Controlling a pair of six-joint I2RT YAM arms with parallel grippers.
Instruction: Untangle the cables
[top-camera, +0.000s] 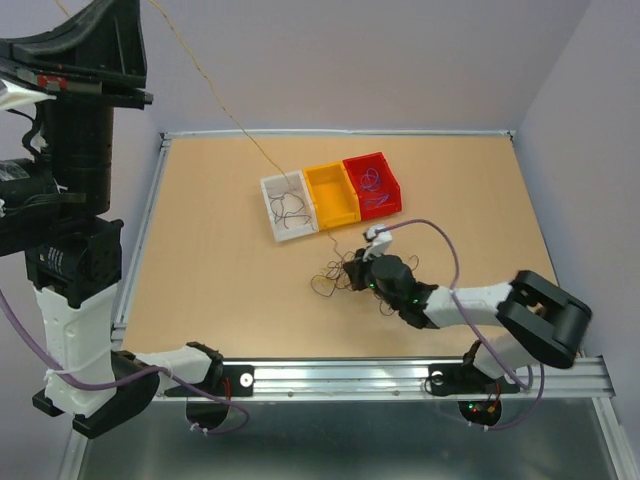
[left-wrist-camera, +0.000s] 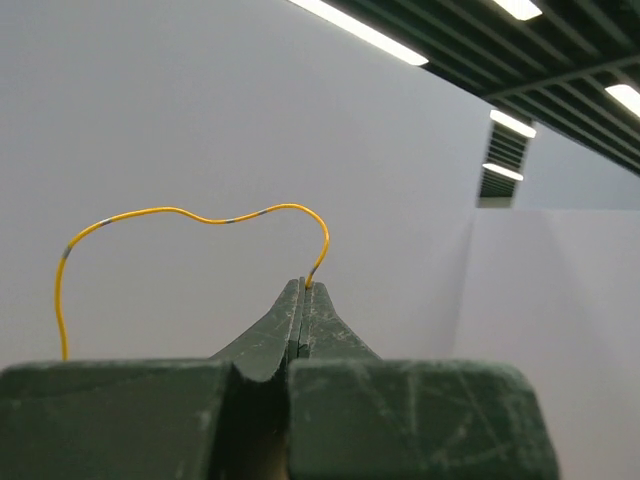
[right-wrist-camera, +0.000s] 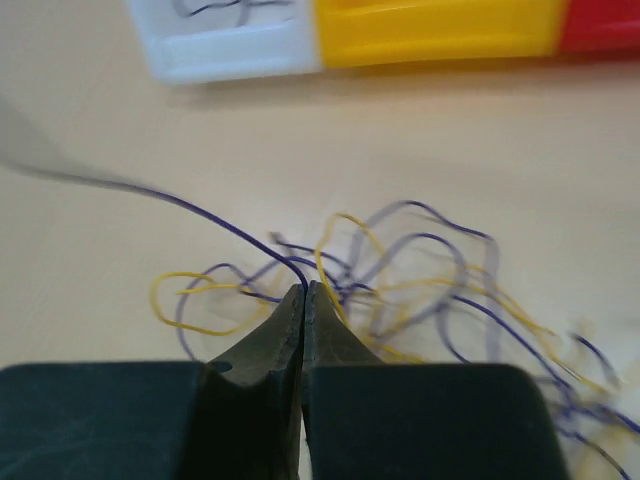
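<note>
The bunch of thin purple, yellow and dark cables (top-camera: 335, 278) lies on the table in front of the bins; it also shows in the right wrist view (right-wrist-camera: 420, 270). My right gripper (right-wrist-camera: 305, 288) is down at the bunch (top-camera: 362, 270), shut on a purple wire (right-wrist-camera: 215, 218) that runs off to the left. My left gripper (left-wrist-camera: 303, 285) is raised high off the table, shut on the end of a yellow wire (left-wrist-camera: 200, 216). That yellow wire (top-camera: 225, 112) slants from the top of the top view down to the white bin.
Three small bins stand in a row behind the bunch: a white one (top-camera: 268, 192) with dark wires, a yellow one (top-camera: 332, 205), a red one (top-camera: 385, 165) with purple wires. A metal rail (top-camera: 330, 377) edges the table's near side.
</note>
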